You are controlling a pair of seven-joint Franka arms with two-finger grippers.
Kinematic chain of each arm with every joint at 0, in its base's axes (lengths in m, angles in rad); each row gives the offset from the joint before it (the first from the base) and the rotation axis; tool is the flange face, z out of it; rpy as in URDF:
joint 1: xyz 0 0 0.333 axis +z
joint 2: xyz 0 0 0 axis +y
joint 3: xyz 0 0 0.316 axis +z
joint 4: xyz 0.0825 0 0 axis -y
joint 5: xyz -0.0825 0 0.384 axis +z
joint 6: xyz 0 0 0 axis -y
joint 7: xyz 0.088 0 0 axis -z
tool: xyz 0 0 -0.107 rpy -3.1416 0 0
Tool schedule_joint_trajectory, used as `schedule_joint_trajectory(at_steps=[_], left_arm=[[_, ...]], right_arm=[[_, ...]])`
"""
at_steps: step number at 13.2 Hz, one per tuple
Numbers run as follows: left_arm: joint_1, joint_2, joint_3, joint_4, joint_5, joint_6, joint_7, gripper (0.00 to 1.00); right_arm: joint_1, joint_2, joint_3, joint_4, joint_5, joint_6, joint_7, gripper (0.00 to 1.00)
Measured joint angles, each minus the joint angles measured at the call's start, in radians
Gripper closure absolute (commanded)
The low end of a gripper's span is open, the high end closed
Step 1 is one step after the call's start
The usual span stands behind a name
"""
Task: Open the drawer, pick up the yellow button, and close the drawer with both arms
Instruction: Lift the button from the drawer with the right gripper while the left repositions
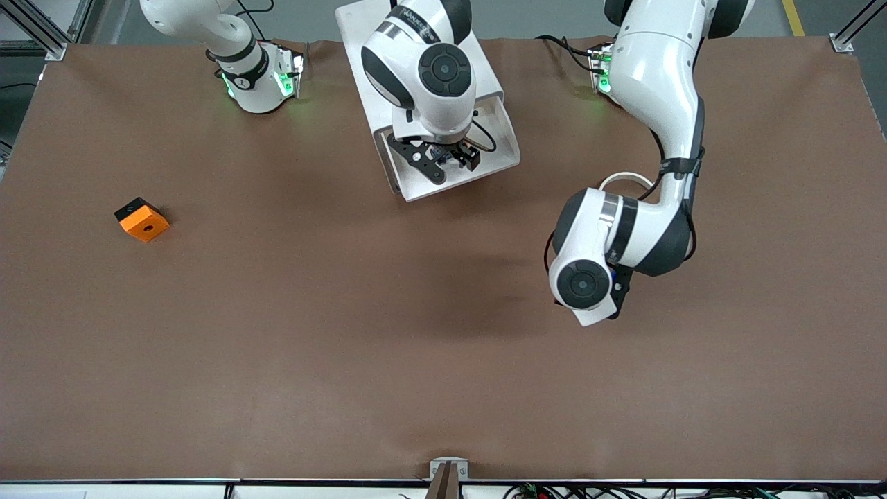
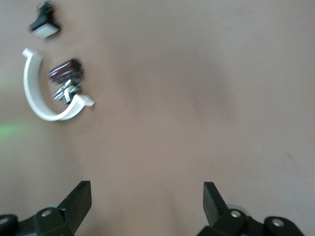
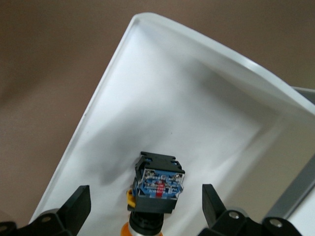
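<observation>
Inside the pulled-out drawer [image 3: 162, 113] the button [image 3: 156, 189] lies on its side, long axis running toward the right gripper [image 3: 142, 206], which hangs directly over it with fingers spread, one each side, not touching. Right arm is clearly nearer. Left gripper [image 2: 147, 204], also spread and empty, waits over bare table [image 1: 346, 346].

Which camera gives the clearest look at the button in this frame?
The right wrist view: the button lies in the open drawer, between the open fingers of the right pincer. The front view hides it under that arm. The left wrist view shows only tabletop, a white curved piece, some small dark parts and the open left pincer.
</observation>
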Motion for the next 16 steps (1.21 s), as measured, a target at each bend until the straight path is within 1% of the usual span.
schedule_joint_trajectory(at_steps=[1, 3, 5, 6, 7, 8, 9, 11, 13, 16], left_arm=[[0.001, -0.017, 0.001, 0.001, 0.004, 0.009, 0.085, 0.0], [0.01, -0.06, 0.005, 0.0, 0.007, 0.017, 0.216, 0.0], [0.018, -0.103, 0.005, -0.006, 0.007, 0.018, 0.334, 0.0], [0.018, -0.125, 0.005, -0.019, 0.007, 0.026, 0.383, 0.0], [0.017, -0.151, 0.005, -0.048, 0.007, 0.058, 0.42, 0.0], [0.015, -0.186, 0.002, -0.099, 0.007, 0.109, 0.459, 0.0], [0.013, -0.229, -0.005, -0.169, 0.009, 0.17, 0.501, 0.0], [0.012, -0.328, -0.03, -0.335, 0.014, 0.294, 0.577, 0.0], [0.011, -0.412, -0.066, -0.473, 0.02, 0.352, 0.617, 0.0], [0.008, -0.479, -0.137, -0.583, 0.055, 0.37, 0.622, 0.0]], right_arm=[[0.0, 0.005, 0.0, -0.003, 0.0, 0.0, 0.0, 0.02], [0.0, 0.009, 0.0, -0.007, 0.0, -0.001, 0.001, 0.32], [0.0, 0.009, 0.0, -0.008, 0.0, -0.002, 0.001, 0.65], [0.0, 0.009, 0.0, -0.008, 0.0, -0.002, 0.001, 0.78], [0.0, 0.009, -0.001, -0.008, 0.0, -0.002, 0.001, 0.88], [0.0, 0.009, -0.001, -0.007, 0.0, -0.002, 0.001, 0.98], [0.0, 0.009, -0.002, -0.006, 0.0, -0.002, 0.001, 1.0], [-0.001, 0.008, -0.003, -0.006, 0.0, -0.002, 0.001, 1.0], [-0.001, 0.008, -0.004, -0.004, 0.0, -0.002, 0.001, 1.0], [-0.017, 0.007, -0.009, 0.008, 0.004, -0.007, 0.001, 1.0]])
